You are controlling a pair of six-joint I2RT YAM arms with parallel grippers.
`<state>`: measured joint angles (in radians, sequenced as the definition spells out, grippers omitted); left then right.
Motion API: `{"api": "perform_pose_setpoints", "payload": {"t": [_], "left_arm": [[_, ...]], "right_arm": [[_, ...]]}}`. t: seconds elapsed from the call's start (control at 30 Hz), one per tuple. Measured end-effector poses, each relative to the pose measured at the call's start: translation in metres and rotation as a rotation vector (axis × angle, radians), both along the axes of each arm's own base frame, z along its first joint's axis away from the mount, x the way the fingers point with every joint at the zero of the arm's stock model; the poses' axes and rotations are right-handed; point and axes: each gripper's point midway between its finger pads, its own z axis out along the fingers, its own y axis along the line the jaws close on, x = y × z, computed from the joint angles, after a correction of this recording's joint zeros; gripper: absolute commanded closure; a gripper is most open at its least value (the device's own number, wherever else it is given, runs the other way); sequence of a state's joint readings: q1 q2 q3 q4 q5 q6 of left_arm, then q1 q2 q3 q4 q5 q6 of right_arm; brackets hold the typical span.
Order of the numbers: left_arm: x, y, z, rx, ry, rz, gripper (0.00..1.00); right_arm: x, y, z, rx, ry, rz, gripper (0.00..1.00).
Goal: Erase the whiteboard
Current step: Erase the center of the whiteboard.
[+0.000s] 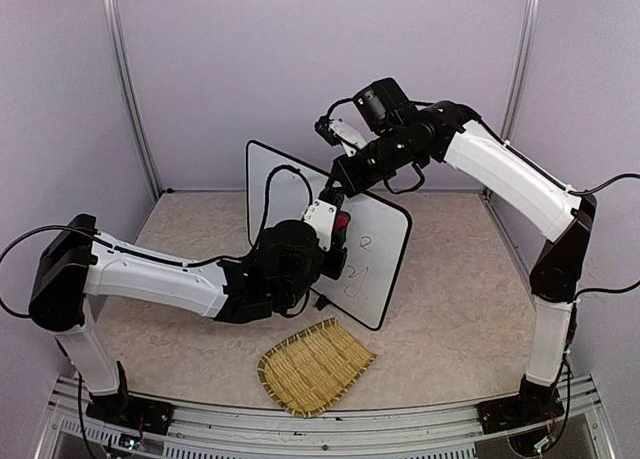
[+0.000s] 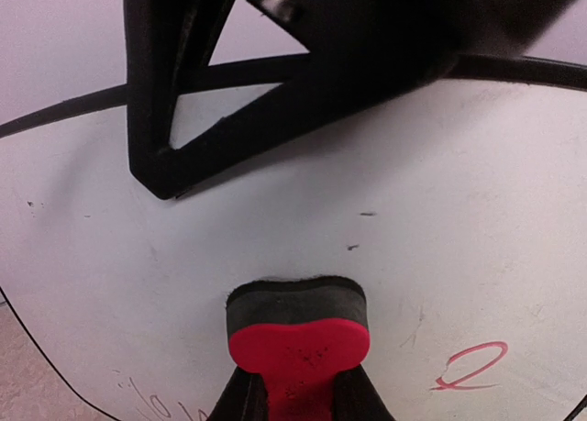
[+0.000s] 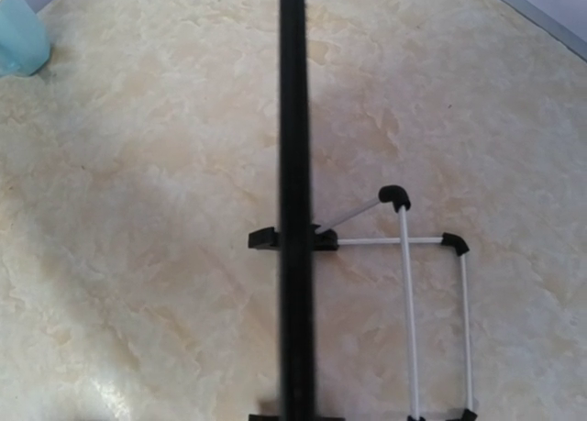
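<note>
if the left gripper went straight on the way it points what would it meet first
The whiteboard face. The left gripper holds an eraser felt-first toward it, so the felt would meet the white surface. It may already touch; depth is unclear.

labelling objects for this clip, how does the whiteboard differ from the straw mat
Pose: the whiteboard stands on its feet; the straw mat lies flat.
Look: the whiteboard is smooth white with a black rim; the mat is woven tan.
Contact: the left gripper presses a red eraser to the whiteboard; nothing touches the mat.
Both rest on the table.
</note>
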<state>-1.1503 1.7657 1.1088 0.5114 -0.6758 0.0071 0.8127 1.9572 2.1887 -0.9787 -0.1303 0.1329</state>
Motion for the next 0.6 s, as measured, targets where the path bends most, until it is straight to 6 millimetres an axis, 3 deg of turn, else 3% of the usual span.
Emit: {"api": "perform_pose_setpoints", "payload": {"t": [0.3, 0.6], "left_arm": [[-0.020, -0.026, 0.004, 0.012, -0.011, -0.032, 0.83], [-0.024, -0.030, 0.005, 0.018, -0.014, -0.044, 0.83]], "right_arm": [[0.001, -0.002, -0.001, -0.004, 0.001, -0.001, 1.00], [0.001, -0.002, 0.000, -0.003, 0.001, 0.002, 1.00]]}}
